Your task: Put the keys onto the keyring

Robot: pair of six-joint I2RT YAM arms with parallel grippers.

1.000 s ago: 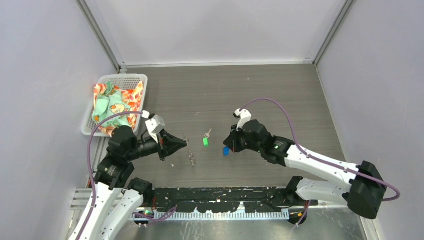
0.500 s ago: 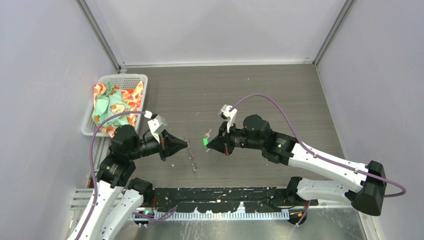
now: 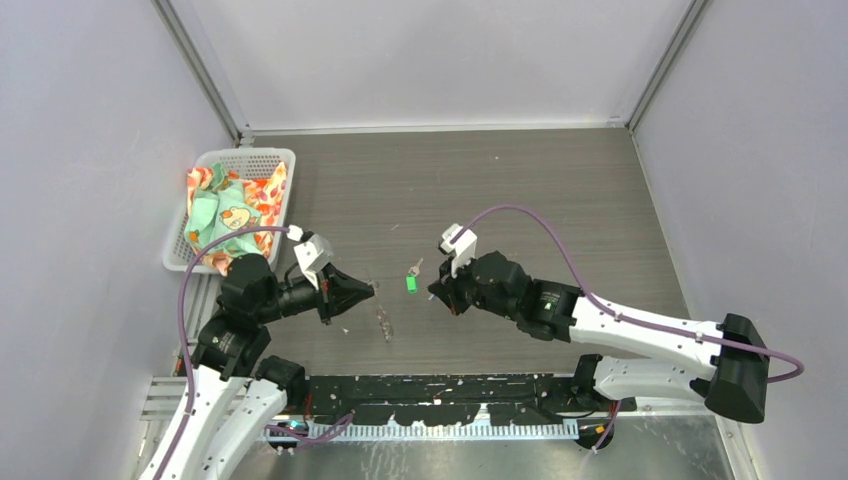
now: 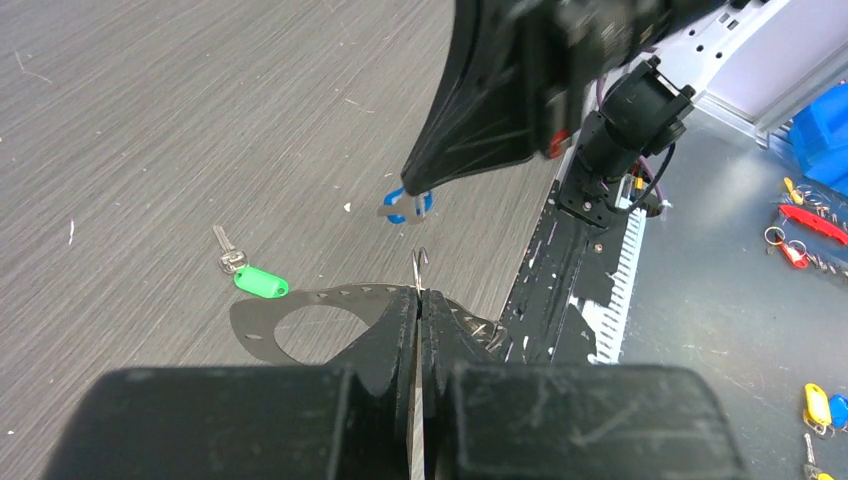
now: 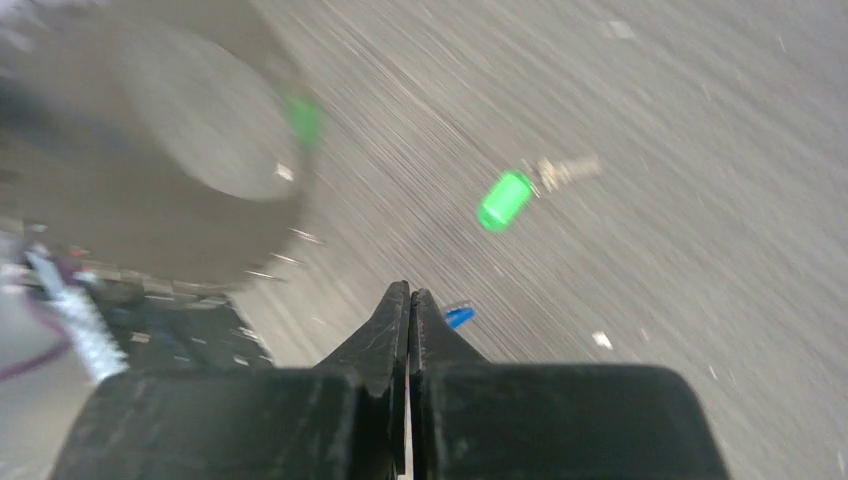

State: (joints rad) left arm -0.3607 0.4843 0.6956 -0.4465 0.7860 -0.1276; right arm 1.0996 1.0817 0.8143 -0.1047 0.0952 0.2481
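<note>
My left gripper (image 3: 368,290) is shut on the thin grey wire of the keyring (image 3: 383,318), which hangs below it over the table. In the left wrist view the wire's hooked end (image 4: 422,265) sticks up out of the closed fingertips. My right gripper (image 3: 435,292) faces it from the right, shut on the blue-headed key (image 4: 402,206), which it holds above the table a short way from the wire end. A sliver of blue (image 5: 458,316) shows beside the right fingertips. The green-headed key (image 3: 411,282) lies flat on the table between the two grippers, apart from both.
A white basket (image 3: 268,158) of patterned cloth stands at the table's left edge, behind the left arm. The black rail (image 3: 440,392) runs along the near edge. Loose coloured key tags (image 4: 810,218) lie on the grey surface beyond the rail.
The right gripper lifted the blue key off the table and carried it left toward the left gripper, then eased back a little. The left gripper and keyring barely moved.
</note>
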